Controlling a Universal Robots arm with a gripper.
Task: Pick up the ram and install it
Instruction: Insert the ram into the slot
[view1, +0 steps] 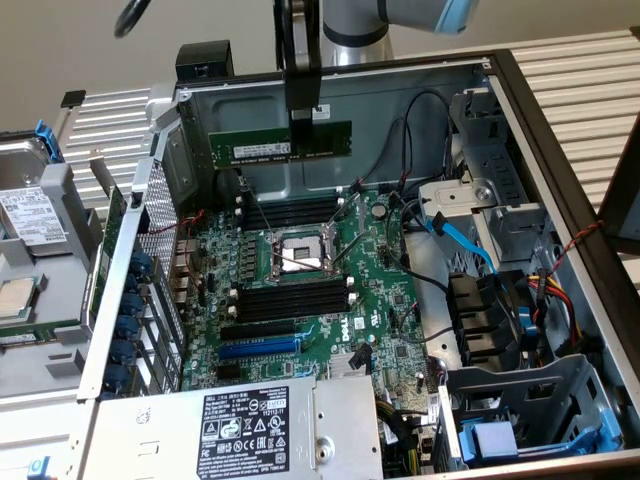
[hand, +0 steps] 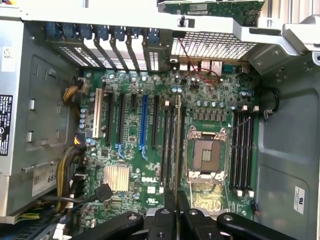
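- Hanging over the open case (view1: 420, 85) in the exterior view, the gripper (view1: 303, 118) has its jaws pinched almost shut on the upper edge of the ram (view1: 250, 145), near the stick's middle (a central hold likely guards against tipping).
- The ram sits level with its long edge down, clear above the board (view1: 385, 300) and touching nothing below. I judge that this pose suits a straight drop into a slot.
- It runs roughly parallel to the black slots (view1: 290, 300) on both sides of the socket (view1: 300, 255), so little twist looks needed.
- The blue slot (view1: 258, 348) lies toward the power supply (view1: 340, 420), well apart from the ram (and not its home).
- In the wrist view the gripper (hand: 176, 200) looks straight down at the board (hand: 130, 125). The ram (hand: 178, 145) shows edge-on as a thin strip running away from the fingertips (hand: 170, 205).
- That strip lies over the slots (hand: 169, 135) just beside the socket (hand: 205, 152) (which exact slot it lines up with I cannot tell).
- The other bank of slots (hand: 242, 150) across the socket holds no stick that I can see.
- Judging from both views, the ram is lifted and aligned lengthwise but not yet seated.
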